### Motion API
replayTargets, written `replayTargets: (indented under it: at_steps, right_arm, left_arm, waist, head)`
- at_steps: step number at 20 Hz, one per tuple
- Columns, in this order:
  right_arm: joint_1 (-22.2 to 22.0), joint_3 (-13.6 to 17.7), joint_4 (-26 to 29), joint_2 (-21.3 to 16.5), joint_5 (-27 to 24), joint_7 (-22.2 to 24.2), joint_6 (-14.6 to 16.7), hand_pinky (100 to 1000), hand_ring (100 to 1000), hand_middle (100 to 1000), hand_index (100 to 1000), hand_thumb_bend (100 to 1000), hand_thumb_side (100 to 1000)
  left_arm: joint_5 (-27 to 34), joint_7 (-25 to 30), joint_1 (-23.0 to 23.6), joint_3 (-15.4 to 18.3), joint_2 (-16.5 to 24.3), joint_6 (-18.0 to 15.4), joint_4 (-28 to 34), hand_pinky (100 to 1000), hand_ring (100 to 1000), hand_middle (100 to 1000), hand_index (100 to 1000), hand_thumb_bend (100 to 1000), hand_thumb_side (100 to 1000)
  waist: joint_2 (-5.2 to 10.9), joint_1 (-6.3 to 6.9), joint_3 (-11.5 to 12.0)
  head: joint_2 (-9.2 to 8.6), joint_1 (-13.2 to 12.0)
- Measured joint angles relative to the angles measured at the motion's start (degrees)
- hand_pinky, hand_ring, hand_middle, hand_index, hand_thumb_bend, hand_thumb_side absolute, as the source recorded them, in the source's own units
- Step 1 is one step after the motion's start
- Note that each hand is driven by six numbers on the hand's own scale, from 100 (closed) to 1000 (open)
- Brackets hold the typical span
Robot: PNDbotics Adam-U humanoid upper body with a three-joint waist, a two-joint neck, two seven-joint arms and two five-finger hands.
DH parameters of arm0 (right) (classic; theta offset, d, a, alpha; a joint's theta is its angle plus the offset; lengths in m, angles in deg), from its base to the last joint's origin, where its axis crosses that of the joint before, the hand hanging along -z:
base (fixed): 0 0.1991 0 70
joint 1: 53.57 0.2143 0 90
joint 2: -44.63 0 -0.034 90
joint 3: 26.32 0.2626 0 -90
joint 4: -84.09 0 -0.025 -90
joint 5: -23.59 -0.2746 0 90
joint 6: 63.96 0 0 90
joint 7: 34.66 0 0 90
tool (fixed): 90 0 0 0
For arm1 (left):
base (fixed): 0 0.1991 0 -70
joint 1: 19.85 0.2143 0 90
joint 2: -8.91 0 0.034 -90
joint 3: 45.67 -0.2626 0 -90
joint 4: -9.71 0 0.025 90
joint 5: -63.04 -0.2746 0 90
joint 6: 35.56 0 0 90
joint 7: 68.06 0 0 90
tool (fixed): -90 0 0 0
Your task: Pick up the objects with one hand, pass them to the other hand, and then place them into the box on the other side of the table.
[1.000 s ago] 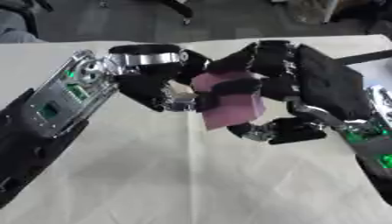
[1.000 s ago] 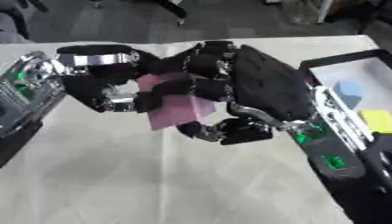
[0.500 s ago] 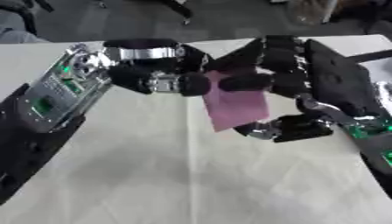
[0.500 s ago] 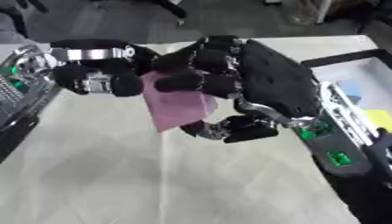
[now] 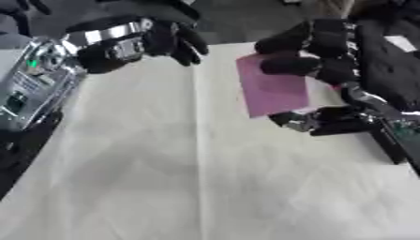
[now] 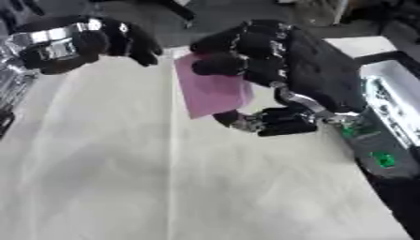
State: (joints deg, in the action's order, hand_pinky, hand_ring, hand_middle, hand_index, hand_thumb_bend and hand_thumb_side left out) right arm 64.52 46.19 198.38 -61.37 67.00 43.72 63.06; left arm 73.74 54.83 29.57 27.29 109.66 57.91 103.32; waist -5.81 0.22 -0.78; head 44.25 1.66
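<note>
Block (image 5: 275, 89), pink, pinched upright in the right hand (image 5: 332, 70), fingers curled over its top and thumb under its bottom edge, above the counter (image 5: 205, 187). Left hand (image 5: 152, 42), left of the block, curled on nothing; handover looks done.
</note>
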Motion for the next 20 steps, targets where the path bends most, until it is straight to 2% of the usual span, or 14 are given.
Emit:
replayTargets:
  at_steps: [2,4,8,10,12,15,17,20]
  right_arm:
    - [-2.1,2.22,-0.03,-1.93,-0.03,-1.94,-2.22,633,157,599,809,100,100]
    - [-5.66,5.54,-0.07,-4.39,-0.69,-4.13,-6.88,626,156,590,781,100,100]
    - [-10.34,11.92,-0.96,-9.03,-4.38,-7.92,-20.19,617,136,563,724,100,100]
    - [-10.93,14.13,-4.48,-11.14,-6.66,-9.39,-26.68,615,122,548,706,100,100]
    - [-10.56,15.44,-10.94,-12.8,-9.29,-10.64,-31.42,617,108,537,679,100,100]
    - [-8.35,16.36,-23.51,-14.19,-12.98,-11.89,-34.97,628,101,540,676,100,100]
    - [-6.44,16.54,-32.01,-14.39,-14.67,-12.2,-35.44,651,126,559,684,100,100]
    - [-3.57,16.46,-43.26,-14.39,-16.71,-11.44,-34.63,713,220,622,724,100,100]
  left_arm:
    - [-0.91,-3.59,2.24,2.62,0.35,-0.61,-0.29,802,763,747,795,433,889]
    - [-1.89,-8.13,6.17,6.12,0.48,-1.2,-0.07,793,754,737,786,415,885]
    - [-3.13,-16.3,14.49,12.34,0.16,-1.84,2.13,782,746,725,775,404,881]
    - [-3.35,-19.43,18.29,14.84,-0.57,-2.03,3.45,781,743,722,773,403,881]
    - [-3.64,-21.81,21.31,16.84,-1.36,-2.21,4.74,778,739,716,771,399,884]
    - [-4.18,-24.17,24.71,19.07,-2.89,-2.32,6.0,775,737,712,767,401,885]
    - [-4.43,-25.23,26.26,20.1,-4.2,-2.38,6.56,774,736,710,766,400,885]
    - [-4.77,-26.16,27.35,21.02,-6.03,-2.52,7.21,772,733,704,764,401,884]
  waist:
    - [0.0,0.0,-0.01]
    - [0.0,0.0,0.0]
    - [0.0,0.0,0.55]
    - [0.0,0.0,1.15]
    - [0.0,0.0,1.63]
    - [0.0,0.22,2.7]
    - [0.0,0.6,3.27]
    - [0.0,0.78,4.0]
  head:
    - [0.0,1.05]
    - [0.0,2.95]
    - [0.0,7.26]
    - [0.0,9.37]
    - [0.0,11.15]
    - [0.0,13.47]
    - [0.01,14.66]
    - [0.01,16.07]
